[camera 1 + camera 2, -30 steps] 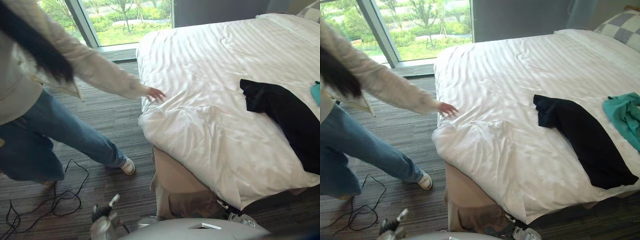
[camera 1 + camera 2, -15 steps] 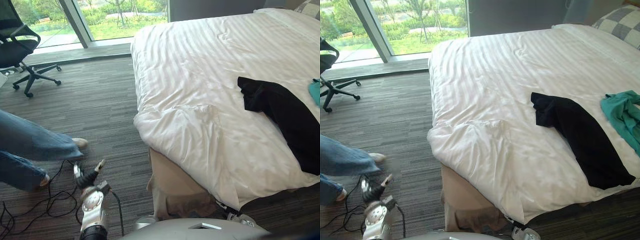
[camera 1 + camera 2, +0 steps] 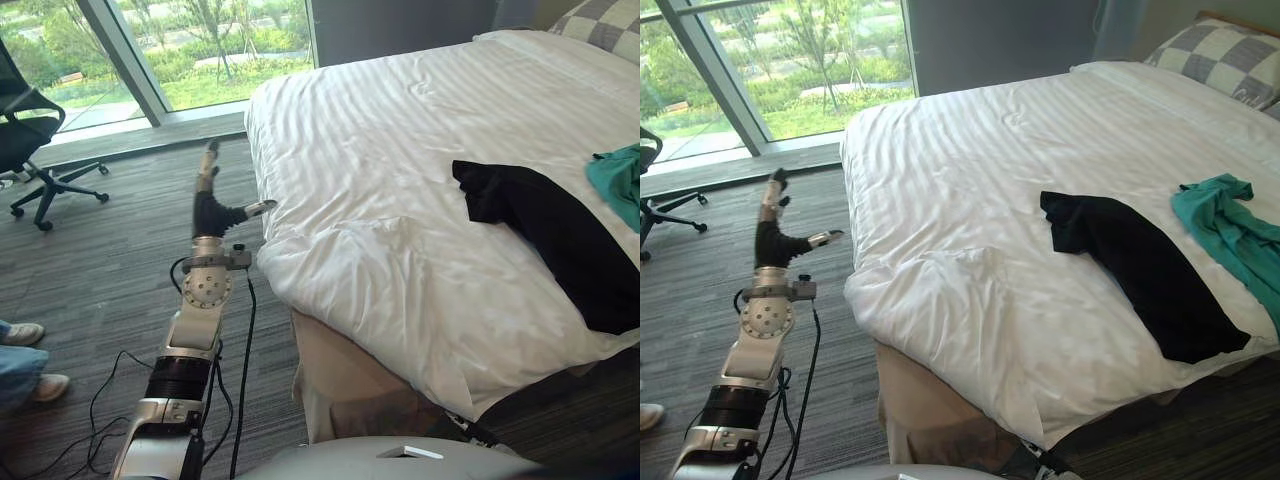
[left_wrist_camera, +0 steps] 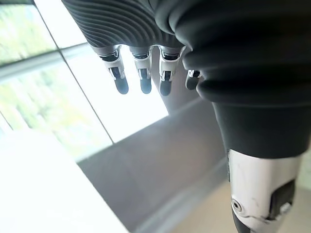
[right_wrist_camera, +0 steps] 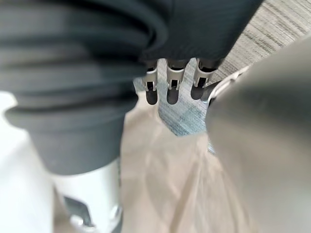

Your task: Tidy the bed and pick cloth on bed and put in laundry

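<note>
Judging by the bed, the task had barely begun; the black cloth [image 3: 545, 225] lay on the right side of the bed [image 3: 380, 110], the teal cloth [image 3: 1230, 225] near it, further right, neither yet picked up; the white cover [image 3: 345, 250] was rumpled at the near left corner; the left hand [image 3: 208, 212] hovered left of the bed, fingers straight and wide, empty; the right hand [image 5: 167, 82] hung low, fingers relaxed, holding nothing.
</note>
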Controlling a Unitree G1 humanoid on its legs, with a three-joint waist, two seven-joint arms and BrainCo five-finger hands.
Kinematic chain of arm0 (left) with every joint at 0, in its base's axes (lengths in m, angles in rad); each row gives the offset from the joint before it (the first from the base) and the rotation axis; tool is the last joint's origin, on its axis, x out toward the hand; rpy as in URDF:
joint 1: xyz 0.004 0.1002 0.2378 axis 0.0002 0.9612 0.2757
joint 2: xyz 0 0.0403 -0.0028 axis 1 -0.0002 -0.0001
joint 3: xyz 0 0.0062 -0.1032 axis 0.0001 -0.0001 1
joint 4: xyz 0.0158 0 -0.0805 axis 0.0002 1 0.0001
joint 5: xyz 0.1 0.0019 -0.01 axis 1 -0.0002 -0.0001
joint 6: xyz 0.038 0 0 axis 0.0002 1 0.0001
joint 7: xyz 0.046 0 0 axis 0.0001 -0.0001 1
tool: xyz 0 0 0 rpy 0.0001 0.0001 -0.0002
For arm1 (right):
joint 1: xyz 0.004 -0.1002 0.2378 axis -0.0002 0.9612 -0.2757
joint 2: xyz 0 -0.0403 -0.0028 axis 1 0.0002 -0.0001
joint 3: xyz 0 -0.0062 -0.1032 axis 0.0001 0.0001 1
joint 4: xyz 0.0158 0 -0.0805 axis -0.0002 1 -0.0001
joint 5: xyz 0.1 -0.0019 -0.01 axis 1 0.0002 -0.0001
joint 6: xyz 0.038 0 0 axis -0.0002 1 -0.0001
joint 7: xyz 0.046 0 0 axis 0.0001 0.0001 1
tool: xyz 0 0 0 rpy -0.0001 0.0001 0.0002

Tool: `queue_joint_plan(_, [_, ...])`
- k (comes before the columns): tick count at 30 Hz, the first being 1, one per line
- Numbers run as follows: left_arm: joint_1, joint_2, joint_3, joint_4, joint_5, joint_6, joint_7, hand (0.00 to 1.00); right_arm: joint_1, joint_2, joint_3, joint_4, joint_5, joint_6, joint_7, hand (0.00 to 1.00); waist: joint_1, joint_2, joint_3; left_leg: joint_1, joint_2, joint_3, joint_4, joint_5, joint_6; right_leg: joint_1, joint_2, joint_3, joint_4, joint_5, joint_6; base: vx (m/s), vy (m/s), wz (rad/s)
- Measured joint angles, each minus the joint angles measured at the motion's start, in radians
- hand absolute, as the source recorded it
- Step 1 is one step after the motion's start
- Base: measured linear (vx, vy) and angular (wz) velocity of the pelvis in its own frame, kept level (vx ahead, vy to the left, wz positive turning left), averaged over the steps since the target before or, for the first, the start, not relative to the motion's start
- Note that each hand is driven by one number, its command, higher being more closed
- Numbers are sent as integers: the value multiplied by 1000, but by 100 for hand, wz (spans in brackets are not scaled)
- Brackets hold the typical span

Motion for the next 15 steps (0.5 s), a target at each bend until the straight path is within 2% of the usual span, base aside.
queue_joint_plan(3, [-57, 15, -112, 21, 36, 21, -94, 0, 17, -2, -16, 0, -1, 0, 1, 0, -18, 6, -6, -2, 19, 27, 0, 6, 2, -31, 18, 45, 19, 5, -8, -76, -35, -25])
queue_joint_plan(5, [-113, 19, -208, 96, 57, 53, -153, 0, 35, -2, -25, -2, -4, 1, 3, 0, -39, 10, -8, -9, 25, 37, 0, 7, 3, -48, 25, 66, 18, 5, -8, -134, -51, -32])
queue_joint_plan(8, [-178, 18, -332, 205, 107, 97, -191, 0, 45, -9, -48, -2, -35, 18, 4, 0, -72, 26, 1, -15, 28, 63, -1, 5, 10, -73, 35, 82, 19, 13, -7, -122, -9, -28])
queue_joint_plan(10, [-214, 11, -405, 270, 136, 151, -212, 0, 72, -10, -59, -4, -41, 27, 6, 0, -96, 26, 12, -8, 39, 86, -1, -2, 5, -88, 40, 107, 19, 19, -5, -178, 13, -32])
queue_joint_plan(13, [-253, -18, -439, 317, 180, 213, -234, 0, 87, -14, -77, -10, -43, 33, 12, 0, -108, 33, 15, -42, 38, 100, -1, -6, 11, -128, 39, 132, 22, 20, 5, -145, 12, -19])
queue_joint_plan(15, [-282, -22, -455, 378, 244, 279, -247, 0, 78, -21, -92, -12, -45, 34, 25, 0, -130, 40, 38, -74, 33, 127, 0, -5, 13, -169, 31, 143, 20, 39, 16, -76, 38, -15])
